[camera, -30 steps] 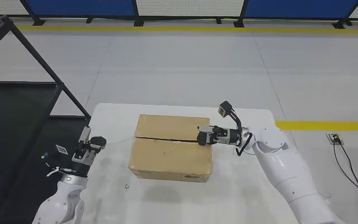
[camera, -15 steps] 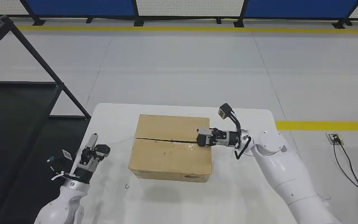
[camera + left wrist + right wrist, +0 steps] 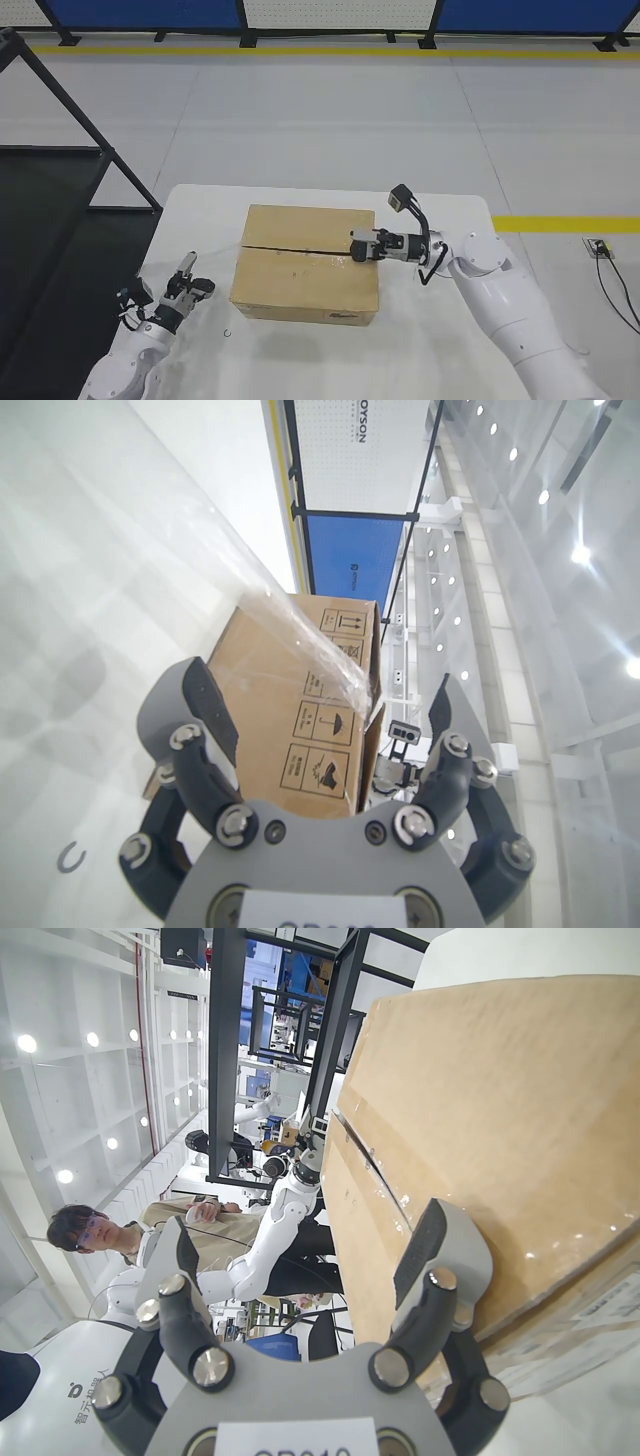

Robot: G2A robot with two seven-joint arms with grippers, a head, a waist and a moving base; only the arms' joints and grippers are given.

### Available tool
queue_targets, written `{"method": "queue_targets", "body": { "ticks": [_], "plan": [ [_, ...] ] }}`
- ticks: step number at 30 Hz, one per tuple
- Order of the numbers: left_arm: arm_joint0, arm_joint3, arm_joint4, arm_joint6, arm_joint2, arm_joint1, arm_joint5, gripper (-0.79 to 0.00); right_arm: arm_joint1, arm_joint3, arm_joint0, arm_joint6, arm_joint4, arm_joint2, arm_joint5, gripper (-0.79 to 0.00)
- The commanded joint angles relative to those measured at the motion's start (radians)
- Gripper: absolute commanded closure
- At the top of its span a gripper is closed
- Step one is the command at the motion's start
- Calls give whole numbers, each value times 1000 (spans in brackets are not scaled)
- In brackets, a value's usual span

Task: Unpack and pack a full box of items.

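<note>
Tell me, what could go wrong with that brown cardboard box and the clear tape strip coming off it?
1. The clear tape strip trails from the brown cardboard box near the open left gripper; it might cling to a finger or restick.
2. The open right gripper has one finger over the lid by the seam; pushing there might dent a flap or slide the box, which nothing clamps.

The cardboard box [image 3: 305, 265] stands in the middle of the table [image 3: 440, 340], its top seam running left to right. The right gripper [image 3: 353, 246] sits at the box's right end, at that seam. The left gripper [image 3: 193, 280] is off the box's left end, near the table's left edge, and a small ring [image 3: 228, 333] lies on the table just before the box's front-left corner.
</note>
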Motion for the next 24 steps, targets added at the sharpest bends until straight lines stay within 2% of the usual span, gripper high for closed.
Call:
{"method": "queue_targets", "body": {
  "ticks": [1,12,24],
  "plan": [
    [-37,40,-10,1,15,-3,9,-785,0,-1,-1,-2,-2,0,1,-785],
    [-169,193,-88,31,90,-30,-34,-785,5,-18,-13,-7,-9,5,8,-785],
    [-220,228,-187,95,103,-52,-73,-785,7,-34,-12,-16,-19,0,21,-785]
  ]
}}
